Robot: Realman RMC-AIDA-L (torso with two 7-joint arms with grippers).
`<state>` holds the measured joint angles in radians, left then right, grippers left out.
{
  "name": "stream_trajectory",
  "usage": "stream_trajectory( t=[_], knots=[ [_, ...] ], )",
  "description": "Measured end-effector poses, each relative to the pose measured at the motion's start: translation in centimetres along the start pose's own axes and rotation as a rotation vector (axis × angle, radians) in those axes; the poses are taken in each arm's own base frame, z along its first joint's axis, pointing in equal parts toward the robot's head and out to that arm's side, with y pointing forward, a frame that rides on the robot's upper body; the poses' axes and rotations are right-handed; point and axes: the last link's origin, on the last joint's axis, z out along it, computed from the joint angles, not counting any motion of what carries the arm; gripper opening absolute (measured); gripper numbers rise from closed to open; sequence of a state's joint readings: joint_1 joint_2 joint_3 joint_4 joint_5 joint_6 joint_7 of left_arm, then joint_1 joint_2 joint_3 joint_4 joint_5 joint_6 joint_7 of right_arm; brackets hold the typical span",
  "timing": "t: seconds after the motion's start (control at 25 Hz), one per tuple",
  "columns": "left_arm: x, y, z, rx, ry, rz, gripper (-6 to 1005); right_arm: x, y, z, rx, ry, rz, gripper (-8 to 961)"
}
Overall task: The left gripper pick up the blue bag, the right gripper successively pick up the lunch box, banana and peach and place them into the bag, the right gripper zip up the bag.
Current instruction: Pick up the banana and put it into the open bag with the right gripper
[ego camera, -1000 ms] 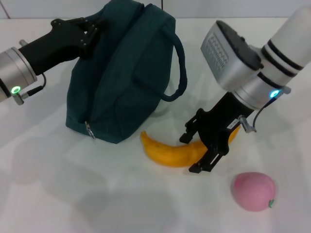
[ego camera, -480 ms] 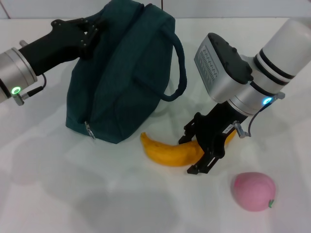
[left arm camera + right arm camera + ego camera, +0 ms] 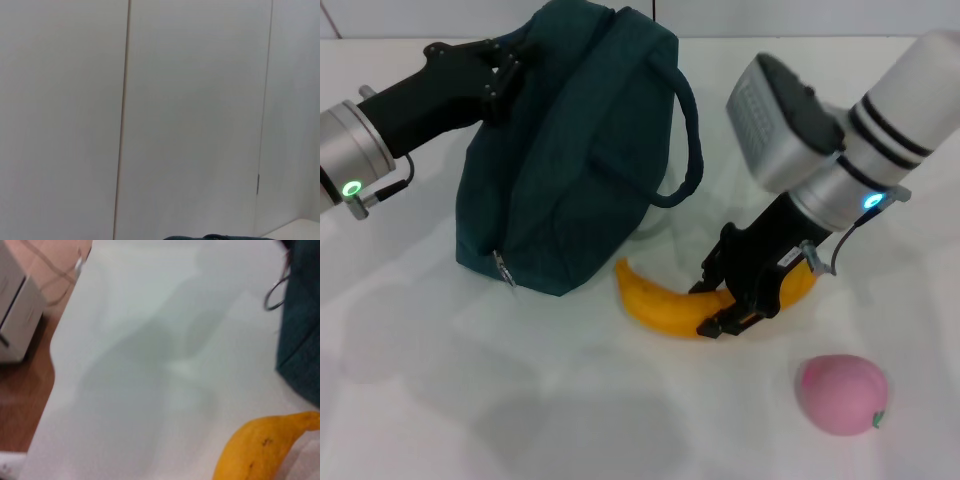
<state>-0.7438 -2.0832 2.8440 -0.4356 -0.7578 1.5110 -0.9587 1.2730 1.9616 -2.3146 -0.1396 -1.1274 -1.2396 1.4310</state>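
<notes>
Black two-fingered right gripper closing round curved yellow banana, just beside dark teal fabric bag; black left gripper grasping bag's top.

You're looking at a plain test lab: a bare white bench, blank white wall panels, a wooden floor and a white cabinet.
</notes>
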Motion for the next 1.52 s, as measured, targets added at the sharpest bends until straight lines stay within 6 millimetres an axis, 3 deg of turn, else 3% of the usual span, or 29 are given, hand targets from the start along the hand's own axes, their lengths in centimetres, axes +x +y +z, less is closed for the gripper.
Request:
stream_trajectory(
  t=[0.16,0.44,0.72,0.92,1.16,1.52],
  knots=[
    [-0.1,0.0,-0.1,0.002,-0.001,0.000,34,0.0,0.5,-1.6,-0.029,-0.124,-0.002,418],
    [-0.1,0.2,-0.1,-0.002,0.006,0.005,34,1.7,3.4,-6.8,-0.041,-0.499,-0.123,418],
    [0.2,1.0,-0.8,-0.013,0.112,0.009,34,4.3,4.9,-9.9,0.233,-0.892,-0.050,418],
    [0.8,2.1,-1.2,-0.079,0.160,0.011,35,4.5,5.3,-10.2,0.394,-1.151,0.066,418],
    [0.7,2.9,-0.5,-0.127,0.163,-0.005,35,3.2,3.3,-10.1,0.328,-1.403,0.311,419],
    [1.1,3.1,0.5,-0.142,0.163,0.017,35,0.7,-0.4,-8.7,0.249,-1.422,0.566,419]
  ],
)
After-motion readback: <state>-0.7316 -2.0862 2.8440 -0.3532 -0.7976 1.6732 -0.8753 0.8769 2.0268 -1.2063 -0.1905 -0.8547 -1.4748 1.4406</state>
